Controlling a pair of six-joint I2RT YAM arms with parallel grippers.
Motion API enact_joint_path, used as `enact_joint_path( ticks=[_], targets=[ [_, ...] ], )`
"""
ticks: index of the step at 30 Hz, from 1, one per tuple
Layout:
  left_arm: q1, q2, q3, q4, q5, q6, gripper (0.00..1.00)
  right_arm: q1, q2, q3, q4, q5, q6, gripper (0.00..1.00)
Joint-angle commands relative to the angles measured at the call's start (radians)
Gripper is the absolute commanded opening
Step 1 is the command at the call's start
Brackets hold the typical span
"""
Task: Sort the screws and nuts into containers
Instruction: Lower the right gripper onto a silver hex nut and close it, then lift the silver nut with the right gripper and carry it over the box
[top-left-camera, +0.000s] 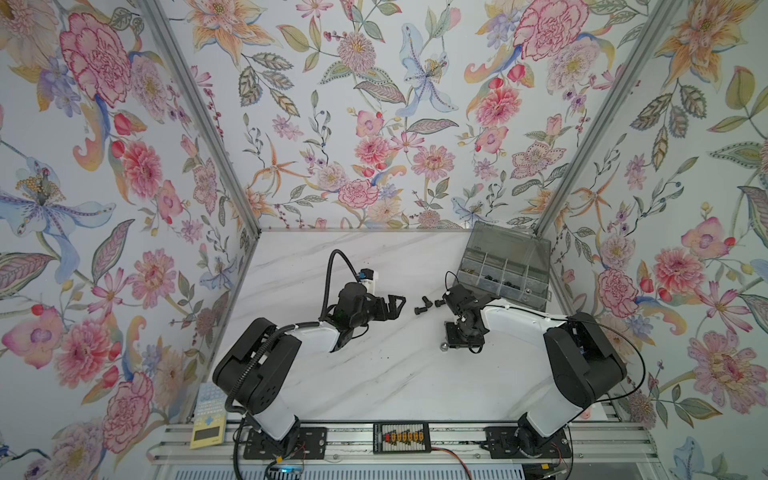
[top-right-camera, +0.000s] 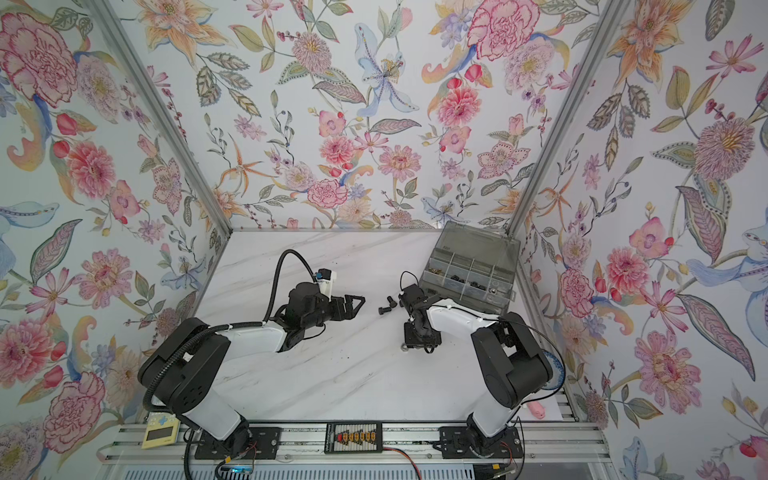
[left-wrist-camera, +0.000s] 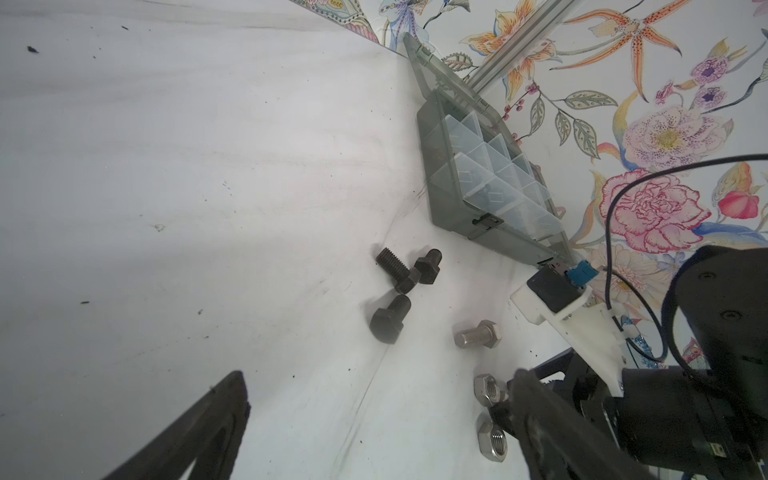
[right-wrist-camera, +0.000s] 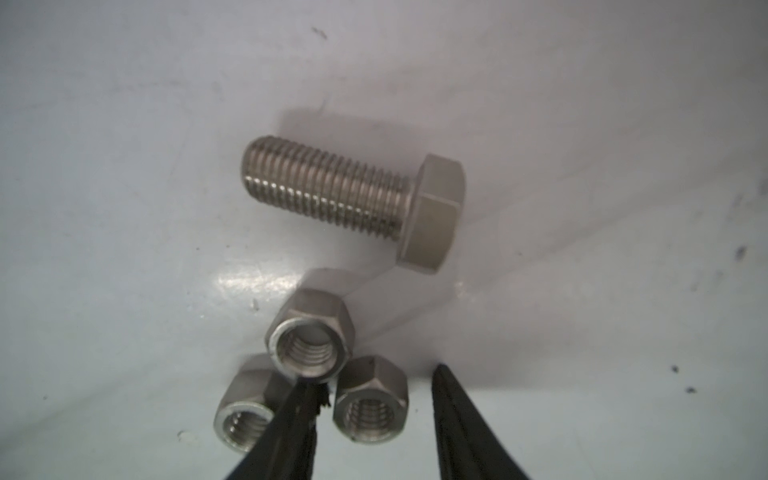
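Right gripper (right-wrist-camera: 370, 415) jaws apart, straddling 1 silver nut (right-wrist-camera: 371, 405) for pickup; 2 more nuts touching. Left gripper (left-wrist-camera: 374, 432) jaws apart, idle, clear of black screws (left-wrist-camera: 401, 286).

Three silver nuts (right-wrist-camera: 309, 340) sat clustered beside a silver bolt (right-wrist-camera: 353, 205) lying flat; three black screws (left-wrist-camera: 405, 286) lay together nearby — the smoky-grey organiser box (top-left-camera: 505, 266) stood open, its compartments holding small dark parts.
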Motion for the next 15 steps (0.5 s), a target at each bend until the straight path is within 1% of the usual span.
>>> enact_joint_path(
  ticks=[1, 7, 9, 13, 14, 15],
  targets=[
    [-0.004, 0.006, 0.005, -0.003, -0.005, -0.002, 0.99, 0.008, 0.051, -0.013, 0.020, -0.004, 0.017, 0.41],
    [-0.004, 0.010, 0.008, -0.002, -0.005, -0.001, 0.99, 0.010, 0.043, -0.022, 0.019, -0.008, 0.022, 0.34],
    [-0.005, 0.012, 0.011, -0.004, -0.003, -0.002, 1.00, 0.010, 0.043, -0.024, 0.019, -0.014, 0.022, 0.31],
    [-0.005, 0.011, 0.009, -0.004, -0.005, -0.001, 0.99, 0.010, 0.050, -0.023, 0.019, -0.015, 0.022, 0.13],
    [-0.004, 0.010, 0.008, -0.003, -0.006, -0.001, 1.00, 0.010, 0.051, -0.022, 0.020, -0.012, 0.021, 0.07],
    [-0.005, 0.009, 0.007, -0.003, -0.006, -0.003, 0.99, 0.010, 0.051, -0.022, 0.019, -0.005, 0.020, 0.00]
  ],
)
